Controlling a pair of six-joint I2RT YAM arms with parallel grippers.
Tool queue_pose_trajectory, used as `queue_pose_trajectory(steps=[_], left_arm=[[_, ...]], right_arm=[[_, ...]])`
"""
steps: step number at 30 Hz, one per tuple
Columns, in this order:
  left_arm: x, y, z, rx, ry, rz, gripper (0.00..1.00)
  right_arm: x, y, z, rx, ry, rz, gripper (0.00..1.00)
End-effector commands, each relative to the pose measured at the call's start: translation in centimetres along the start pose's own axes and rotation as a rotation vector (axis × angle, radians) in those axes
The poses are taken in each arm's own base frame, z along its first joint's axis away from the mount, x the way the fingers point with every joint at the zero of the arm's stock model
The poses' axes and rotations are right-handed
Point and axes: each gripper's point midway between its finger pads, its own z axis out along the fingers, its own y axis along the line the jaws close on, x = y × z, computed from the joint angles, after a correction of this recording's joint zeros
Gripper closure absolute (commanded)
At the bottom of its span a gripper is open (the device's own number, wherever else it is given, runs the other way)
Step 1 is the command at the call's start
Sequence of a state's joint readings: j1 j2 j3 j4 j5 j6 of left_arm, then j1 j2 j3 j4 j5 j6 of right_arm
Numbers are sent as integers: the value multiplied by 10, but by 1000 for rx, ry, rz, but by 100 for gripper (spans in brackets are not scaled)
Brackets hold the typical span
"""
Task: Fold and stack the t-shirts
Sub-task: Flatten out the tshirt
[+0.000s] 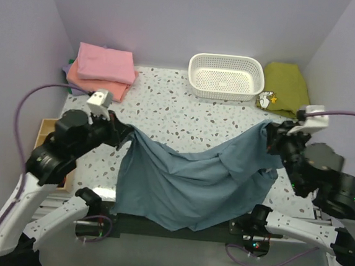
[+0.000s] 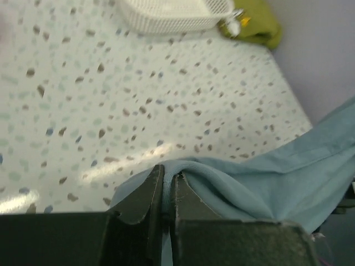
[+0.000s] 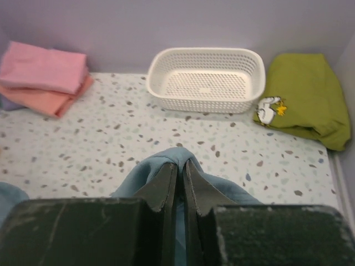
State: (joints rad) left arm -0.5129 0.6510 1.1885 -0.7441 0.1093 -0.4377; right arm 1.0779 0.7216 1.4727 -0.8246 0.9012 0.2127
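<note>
A dusty blue-grey t-shirt (image 1: 191,184) hangs stretched between both grippers above the near half of the table, sagging in the middle. My left gripper (image 1: 125,132) is shut on its left edge; the left wrist view shows the cloth (image 2: 244,183) pinched between the fingers (image 2: 145,194). My right gripper (image 1: 269,132) is shut on its right edge; the right wrist view shows the cloth (image 3: 161,162) bunched over the fingertips (image 3: 166,185). A folded pink shirt (image 1: 106,62) lies on a salmon-orange one (image 1: 98,84) at the back left, with a lavender edge (image 1: 70,77) underneath.
A white perforated basket (image 1: 226,75) stands at the back centre. An olive-green garment with a small cartoon print (image 1: 284,86) lies at the back right. A wooden box (image 1: 44,130) sits at the left table edge. Purple walls enclose the speckled table (image 1: 185,118).
</note>
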Motion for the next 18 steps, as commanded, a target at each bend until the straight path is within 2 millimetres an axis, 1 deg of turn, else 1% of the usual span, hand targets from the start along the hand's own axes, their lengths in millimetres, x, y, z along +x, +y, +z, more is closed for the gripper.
queue_pose_trajectory(steps=[1, 2, 3, 4, 5, 6, 8, 9, 10, 11, 12, 13, 14, 15, 16, 17, 18], left_arm=[[3, 50, 43, -214, -124, -71, 100], [4, 58, 48, -249, -136, -79, 100], [-1, 69, 58, -298, -171, -82, 100], [7, 76, 67, -323, -159, -80, 100], [9, 83, 73, -353, -153, -79, 100], [13, 94, 84, -409, -143, -72, 100], [23, 111, 95, -482, -114, -54, 100], [32, 125, 107, -540, -85, -40, 100], [43, 133, 115, -565, -57, -27, 100], [44, 139, 124, -576, -62, -11, 99], [66, 152, 140, -612, 8, 7, 77], [78, 160, 147, -633, 41, 15, 59], [85, 166, 156, -643, 47, 18, 44], [108, 177, 169, -666, 111, 29, 22], [121, 183, 174, -677, 136, 28, 7], [128, 190, 178, -700, 147, 16, 0], [139, 198, 183, -723, 168, 13, 0]], right_arm=[[21, -7, 23, 190, -36, 2, 93], [32, -6, 27, 203, -25, -20, 93], [33, -4, 31, 225, -35, -16, 93], [36, -2, 35, 231, -37, -27, 92], [47, 1, 40, 241, -30, -59, 92], [49, 5, 47, 264, -39, -73, 91], [58, 6, 56, 296, -32, -109, 91], [59, 6, 61, 306, -30, -108, 91], [67, 14, 71, 284, -6, -130, 91], [69, 3, 81, 319, 5, -131, 91], [73, 0, 88, 326, 18, -122, 90], [89, 6, 103, 295, 67, -145, 90], [94, -9, 112, 344, 86, -146, 90], [102, -11, 119, 357, 103, -150, 92], [110, -12, 125, 363, 121, -159, 92], [125, -15, 134, 372, 162, -184, 93], [130, -14, 138, 373, 172, -181, 94]])
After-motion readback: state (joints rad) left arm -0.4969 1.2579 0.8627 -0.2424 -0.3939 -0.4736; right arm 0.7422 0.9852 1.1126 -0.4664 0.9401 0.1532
